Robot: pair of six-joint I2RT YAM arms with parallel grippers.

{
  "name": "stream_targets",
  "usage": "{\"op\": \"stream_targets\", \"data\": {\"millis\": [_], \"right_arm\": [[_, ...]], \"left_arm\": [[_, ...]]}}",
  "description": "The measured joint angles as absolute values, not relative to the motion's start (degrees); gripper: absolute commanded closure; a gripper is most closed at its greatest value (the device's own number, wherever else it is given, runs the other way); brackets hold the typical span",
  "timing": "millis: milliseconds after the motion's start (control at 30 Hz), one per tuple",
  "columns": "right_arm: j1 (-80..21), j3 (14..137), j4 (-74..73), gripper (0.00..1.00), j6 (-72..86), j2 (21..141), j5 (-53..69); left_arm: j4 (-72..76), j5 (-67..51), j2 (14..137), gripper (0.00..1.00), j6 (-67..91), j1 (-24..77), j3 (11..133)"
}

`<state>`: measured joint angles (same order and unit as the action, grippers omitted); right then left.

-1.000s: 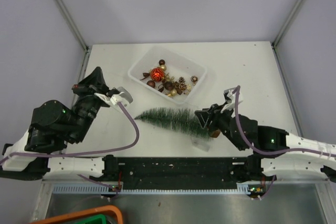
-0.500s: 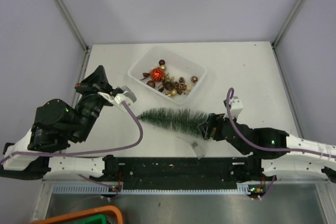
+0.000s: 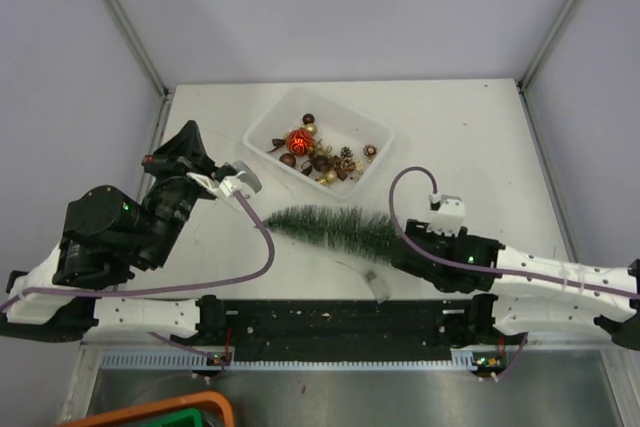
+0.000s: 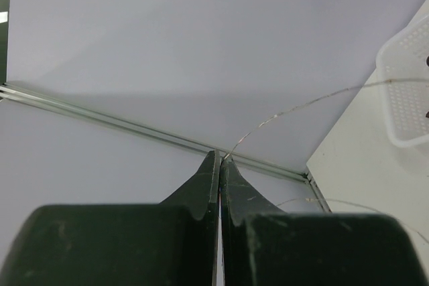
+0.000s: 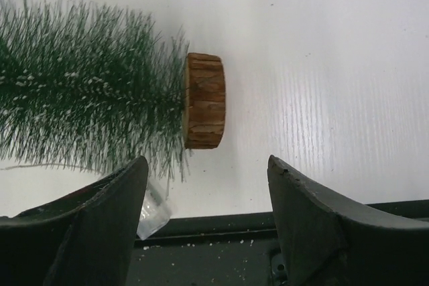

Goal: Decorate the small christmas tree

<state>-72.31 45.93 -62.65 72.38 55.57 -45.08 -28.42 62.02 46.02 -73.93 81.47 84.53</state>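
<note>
The small christmas tree (image 3: 325,225) lies on its side on the table, tip to the left. Its wooden disc base (image 5: 204,100) faces right, just ahead of my right gripper (image 5: 208,163). That gripper is open and empty, low over the table at the base end of the tree (image 3: 393,250), touching nothing. My left gripper (image 4: 220,160) is shut on a thin silvery wire (image 4: 301,104) that leaves the fingertips and curves off to the right. It is held up at the left of the table (image 3: 190,133), pointing at the wall.
A white tray (image 3: 377,130) of baubles and pinecones (image 3: 320,157) stands behind the tree; its corner shows in the left wrist view (image 4: 405,65). A small clear plastic box (image 3: 378,284) lies at the table's near edge under the tree, and also shows in the right wrist view (image 5: 153,209).
My right arm has dropped lower and stretched out flat, its wrist turned, with the open gripper now down by the tree's base. The clear box slid slightly nearer. The left arm barely moved.
</note>
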Motion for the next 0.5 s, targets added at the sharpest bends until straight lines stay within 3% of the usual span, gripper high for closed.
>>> {"op": "stream_targets", "data": {"millis": [233, 500], "right_arm": [[-64.6, 38.0, -56.9, 0.41, 70.0, 47.2, -42.6], [-56.4, 31.2, -42.2, 0.43, 61.6, 45.1, -34.3]], "left_arm": [[-26.9, 62.1, 46.4, 1.0, -75.3, 81.5, 85.4], [-26.4, 62.5, 47.0, 1.0, -76.4, 81.5, 86.1]]}}
